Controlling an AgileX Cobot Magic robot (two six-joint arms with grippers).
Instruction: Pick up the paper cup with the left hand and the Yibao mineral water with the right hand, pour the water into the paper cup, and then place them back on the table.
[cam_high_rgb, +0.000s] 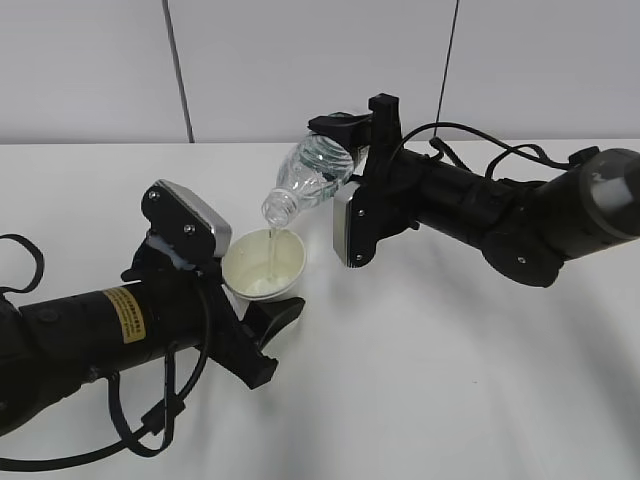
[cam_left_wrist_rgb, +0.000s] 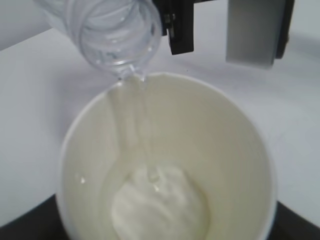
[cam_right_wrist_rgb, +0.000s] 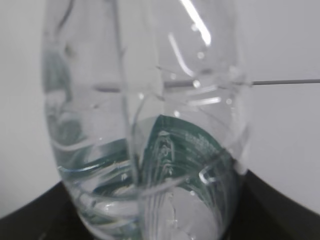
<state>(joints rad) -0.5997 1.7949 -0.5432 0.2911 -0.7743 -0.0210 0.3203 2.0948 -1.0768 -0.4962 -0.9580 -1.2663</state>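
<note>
My left gripper (cam_high_rgb: 255, 300) is shut on the cream-white paper cup (cam_high_rgb: 263, 264) and holds it upright just above the table. My right gripper (cam_high_rgb: 345, 150) is shut on the Yibao mineral water bottle (cam_high_rgb: 312, 175), tilted mouth-down to the left over the cup. A thin stream of water runs from the bottle mouth (cam_left_wrist_rgb: 125, 55) into the cup (cam_left_wrist_rgb: 165, 165), where water pools at the bottom. In the right wrist view the clear bottle with its green label (cam_right_wrist_rgb: 150, 150) fills the frame and the dark fingers show at its lower sides.
The white table (cam_high_rgb: 430, 380) spreads around both arms. A grey wall with dark vertical seams stands behind it. Black cables loop at the left arm near the table's front left edge (cam_high_rgb: 130, 440).
</note>
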